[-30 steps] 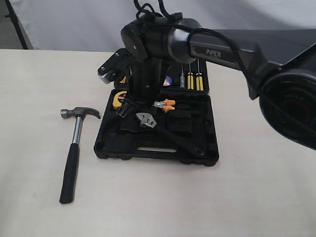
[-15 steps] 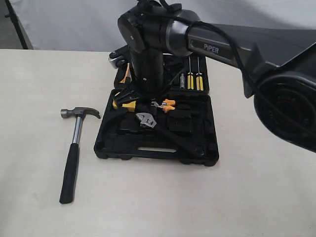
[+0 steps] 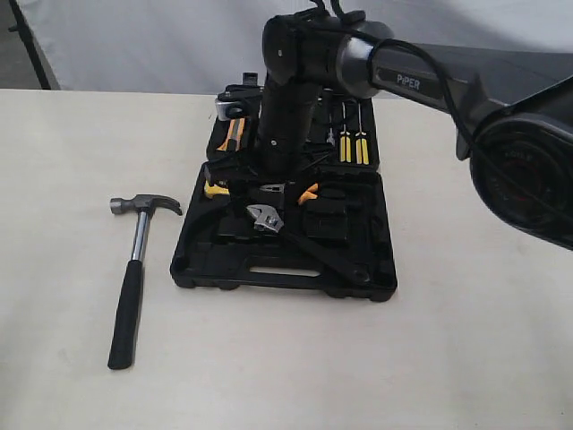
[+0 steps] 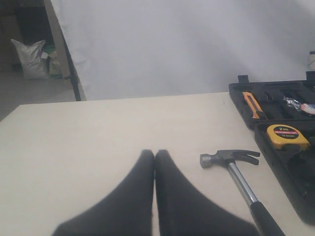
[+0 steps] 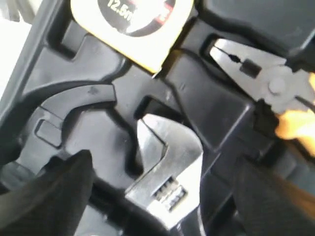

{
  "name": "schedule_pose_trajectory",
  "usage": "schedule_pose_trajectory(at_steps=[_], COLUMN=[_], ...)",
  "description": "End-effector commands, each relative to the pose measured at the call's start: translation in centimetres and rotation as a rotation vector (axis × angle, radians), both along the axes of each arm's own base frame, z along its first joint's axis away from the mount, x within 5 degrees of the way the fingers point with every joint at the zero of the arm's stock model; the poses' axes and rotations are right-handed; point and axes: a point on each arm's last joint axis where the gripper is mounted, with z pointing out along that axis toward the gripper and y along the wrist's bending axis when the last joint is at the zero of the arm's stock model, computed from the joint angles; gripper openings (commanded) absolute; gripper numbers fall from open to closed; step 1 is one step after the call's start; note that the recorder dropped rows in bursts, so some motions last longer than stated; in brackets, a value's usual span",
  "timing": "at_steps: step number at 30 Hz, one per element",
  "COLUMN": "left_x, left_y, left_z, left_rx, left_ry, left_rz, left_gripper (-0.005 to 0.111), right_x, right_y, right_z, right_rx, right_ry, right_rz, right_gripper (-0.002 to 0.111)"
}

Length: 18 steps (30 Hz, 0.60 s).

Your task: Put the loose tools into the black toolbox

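While hammer (image 3: 134, 269) lies on table (image 3: 466, 358) just left of toolbox (image 3: 358, 279), L gripper (image 4: 155, 156) is closed, empty. Toolbox's slot-handle half holds tape measure (image 3: 215, 189), wrench (image 3: 268, 218), pliers (image 3: 301, 191). R gripper (image 5: 165, 166) jaws are spread wide over wrench, gripping nothing.

Frontal overview, wrist close-ups (toolbox (image 3: 358, 224) shared)

Tally as I read it from my console: one claw hammer (image 3: 132, 282); one adjustable wrench (image 3: 267, 218); one yellow tape measure (image 4: 287, 136); one pair of orange-handled pliers (image 5: 268, 81); one orange utility knife (image 4: 253, 104); two yellow-handled screwdrivers (image 3: 345, 148); one black toolbox (image 3: 376, 269), two halves.
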Motion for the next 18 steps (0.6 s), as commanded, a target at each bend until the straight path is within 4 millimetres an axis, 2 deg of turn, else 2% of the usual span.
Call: schedule_pose_trajectory(at_steps=[1,8,10,12,17,18], left_x=[-0.2,-0.2,-0.2,-0.2,-0.2,-0.2], left_y=[0.0,0.0,0.0,0.0,0.0,0.0], left_z=[-0.1,-0.1,-0.1,-0.1,-0.1,-0.1], left_rx=[-0.027,-0.027,-0.027,-0.027,-0.027,-0.027], left_ry=[-0.005,-0.005,-0.005,-0.005,-0.005,-0.005], left_rz=[0.001,0.001,0.001,0.001,0.001,0.001], left_gripper=[0.001,0.001,0.001,0.001,0.001,0.001], right_x=[0.5,0.3,0.3,0.3,0.3,0.3], right_y=[-0.1,-0.4,-0.5,-0.5,-0.5,-0.5], right_z=[-0.5,-2.2,-2.5,-2.5,-1.6,-1.2], right_rx=[0.005,-0.046,-0.060,-0.061,-0.056,-0.053], right_ry=[-0.033,0.024,0.032,0.029,0.011,0.005], right_rz=[0.032,0.045,0.049,0.049,0.051,0.055], right_gripper=[0.073,0.073,0.068,0.052,0.000,0.000])
